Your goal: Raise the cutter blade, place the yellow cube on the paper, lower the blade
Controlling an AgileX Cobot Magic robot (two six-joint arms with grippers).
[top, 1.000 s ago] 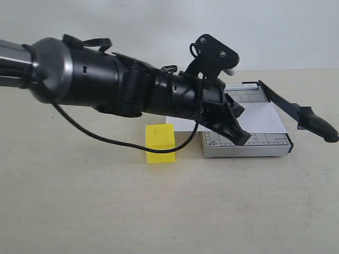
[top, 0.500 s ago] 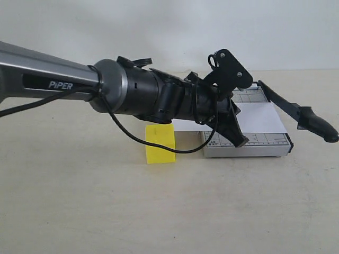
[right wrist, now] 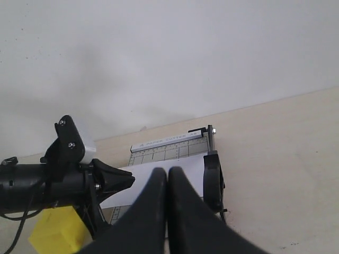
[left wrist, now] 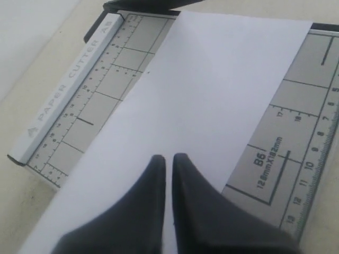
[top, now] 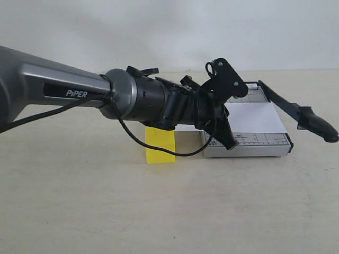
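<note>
My left gripper (top: 231, 143) reaches across over the grey cutter base (top: 265, 144), tips pointing down at the near left part of the white paper (top: 257, 117). In the left wrist view its fingers (left wrist: 153, 174) are shut just above the paper (left wrist: 212, 90), holding nothing. The yellow cube (top: 160, 146) sits on the table left of the base, partly behind my left arm. The cutter blade (top: 317, 125) slants up off the base's right edge, handle toward the front right. My right gripper (right wrist: 167, 172) is shut and empty, held back from the cutter and looking at the blade handle (right wrist: 212, 180).
The beige table (top: 169, 211) runs to a white wall (top: 169, 32) behind. My long grey and black left arm (top: 79, 92) crosses the left half of the scene with a loose black cable (top: 159, 152) hanging near the cube.
My left arm has swung so that more of its grey link shows, and its gripper has tipped further down, a little left over the base. Cube, paper and blade have not moved.
</note>
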